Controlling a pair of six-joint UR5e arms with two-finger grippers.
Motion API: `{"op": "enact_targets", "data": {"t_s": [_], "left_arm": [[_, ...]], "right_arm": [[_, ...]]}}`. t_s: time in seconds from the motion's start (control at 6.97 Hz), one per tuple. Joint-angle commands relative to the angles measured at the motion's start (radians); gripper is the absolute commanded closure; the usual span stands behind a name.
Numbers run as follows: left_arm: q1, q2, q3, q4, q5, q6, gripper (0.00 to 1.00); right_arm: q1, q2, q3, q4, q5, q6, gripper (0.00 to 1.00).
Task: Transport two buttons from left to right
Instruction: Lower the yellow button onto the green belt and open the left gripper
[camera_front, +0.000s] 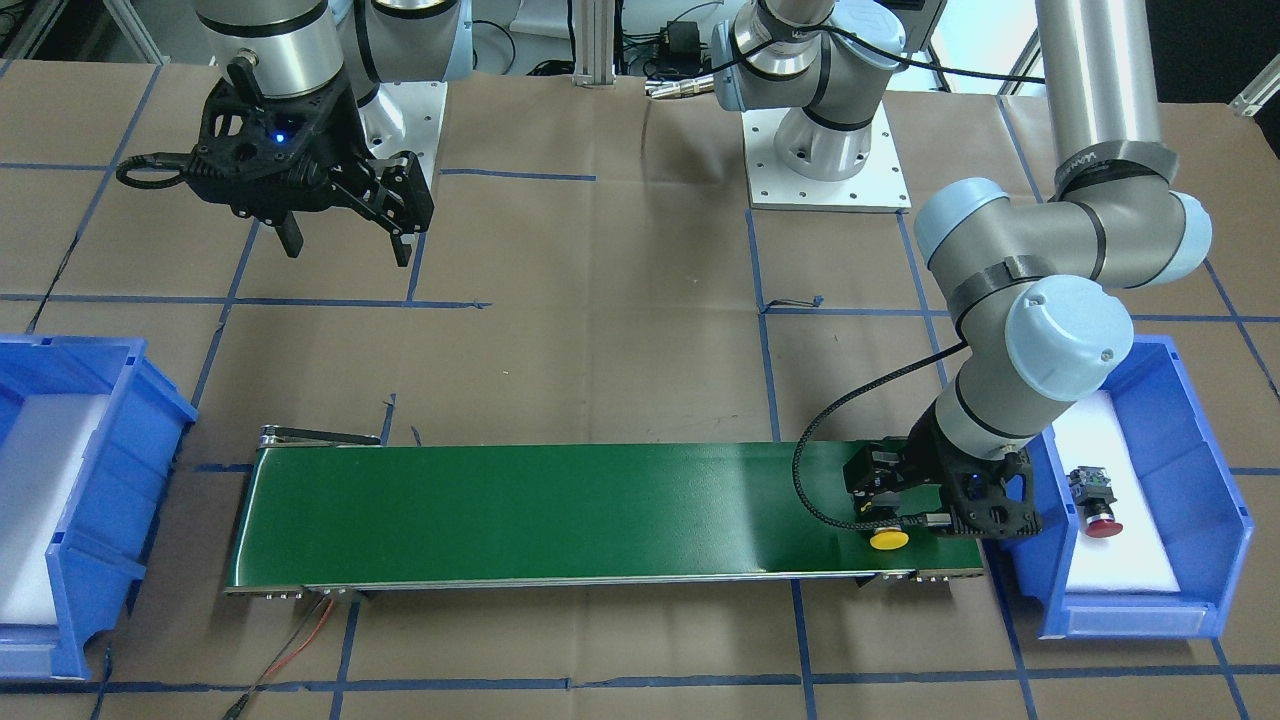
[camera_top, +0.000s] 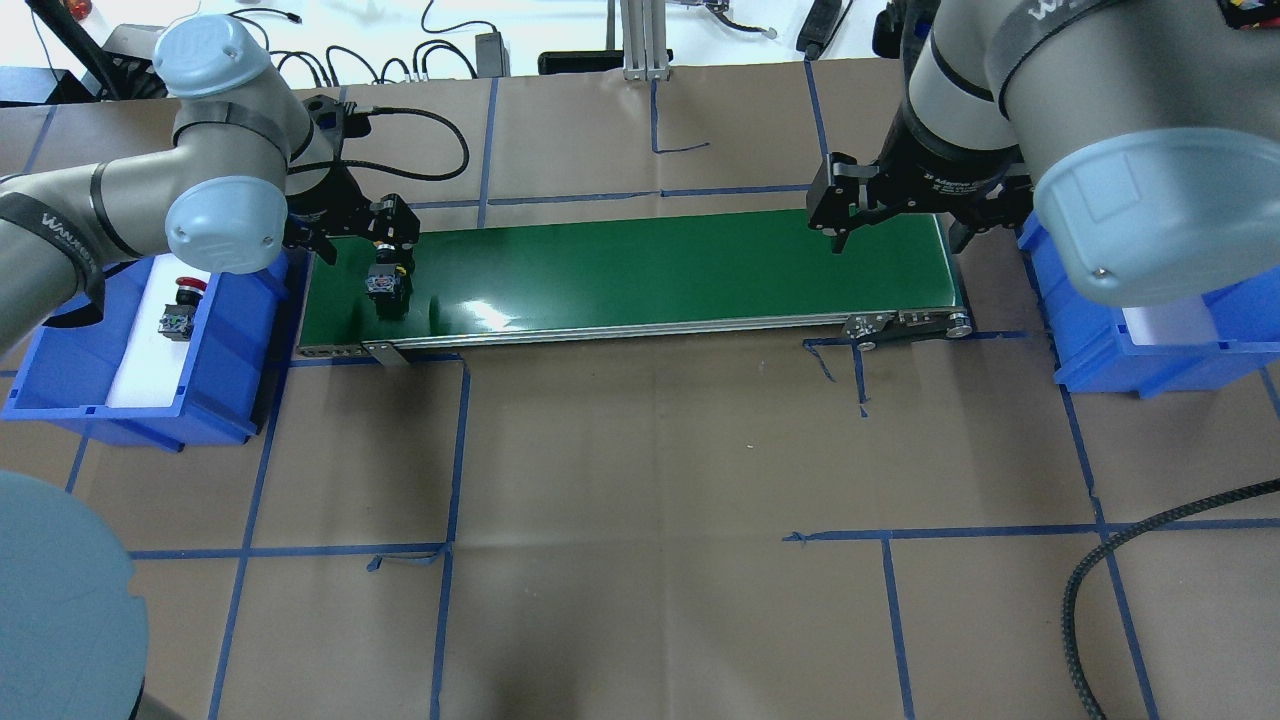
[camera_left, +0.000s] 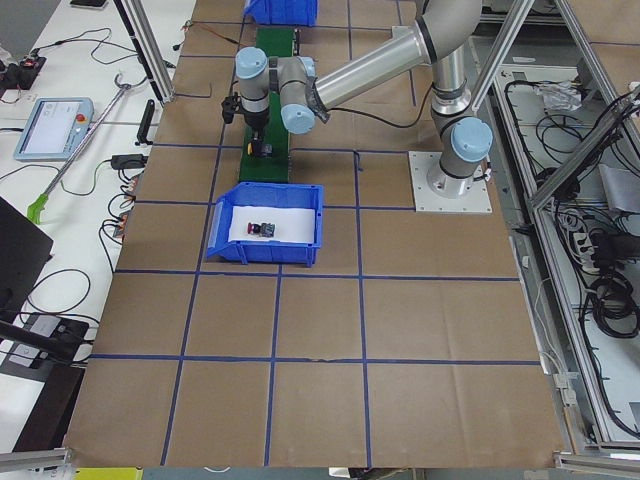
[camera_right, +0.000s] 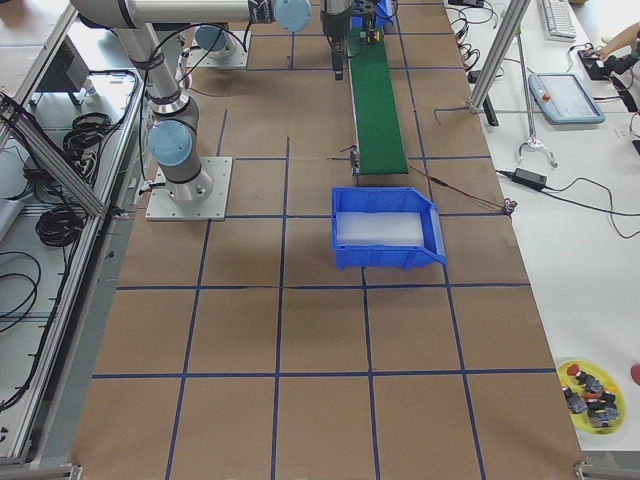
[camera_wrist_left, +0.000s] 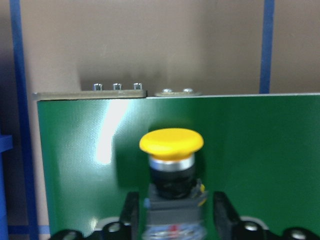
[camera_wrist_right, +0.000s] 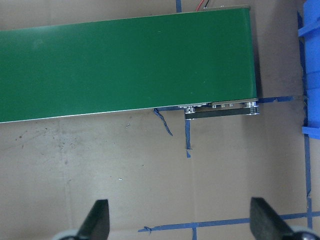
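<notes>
The yellow-capped button (camera_front: 888, 539) lies at the left end of the green conveyor belt (camera_front: 550, 510), cap toward the belt's far edge. My left gripper (camera_front: 880, 505) is down on the belt, fingers (camera_wrist_left: 131, 210) open on either side of the button's grey body (camera_wrist_left: 172, 207). It also shows in the overhead view (camera_top: 386, 283). The red-capped button (camera_top: 183, 305) lies on white foam in the left blue bin (camera_top: 235, 330). My right gripper (camera_top: 900, 232) hangs open and empty above the table near the belt's right end, its fingers (camera_wrist_right: 100, 220) spread wide.
The right blue bin (camera_top: 1100, 360), lined with white foam, stands past the belt's right end. Brown paper with blue tape lines covers the table. A red and black wire (camera_front: 300, 640) runs from the belt's right end. A yellow dish with several spare buttons (camera_right: 595, 392) sits far off.
</notes>
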Motion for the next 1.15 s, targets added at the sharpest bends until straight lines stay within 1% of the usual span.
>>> {"op": "enact_targets", "data": {"t_s": [0.0, 0.29, 0.43, 0.57, 0.72, 1.0], "left_arm": [[0.015, 0.057, 0.114, -0.191, -0.013, 0.006, 0.01], [0.019, 0.053, 0.333, -0.460, -0.008, 0.016, 0.01], [0.021, 0.042, 0.395, -0.514, -0.007, 0.051, 0.01], [0.030, 0.034, 0.415, -0.515, -0.002, 0.078, 0.01], [0.074, 0.033, 0.414, -0.507, -0.005, 0.113, 0.01], [0.207, 0.016, 0.415, -0.500, -0.007, 0.278, 0.01]], "right_arm": [[0.002, 0.000, 0.001, 0.000, 0.000, 0.000, 0.00], [0.002, -0.002, 0.001, 0.002, -0.002, 0.000, 0.00], [0.002, 0.000, 0.000, 0.002, -0.003, -0.003, 0.00], [-0.003, -0.002, 0.000, 0.005, -0.008, -0.008, 0.00], [-0.001, -0.002, 0.000, 0.003, -0.007, -0.008, 0.00], [-0.001, -0.002, 0.000, 0.005, -0.003, -0.008, 0.00]]}}
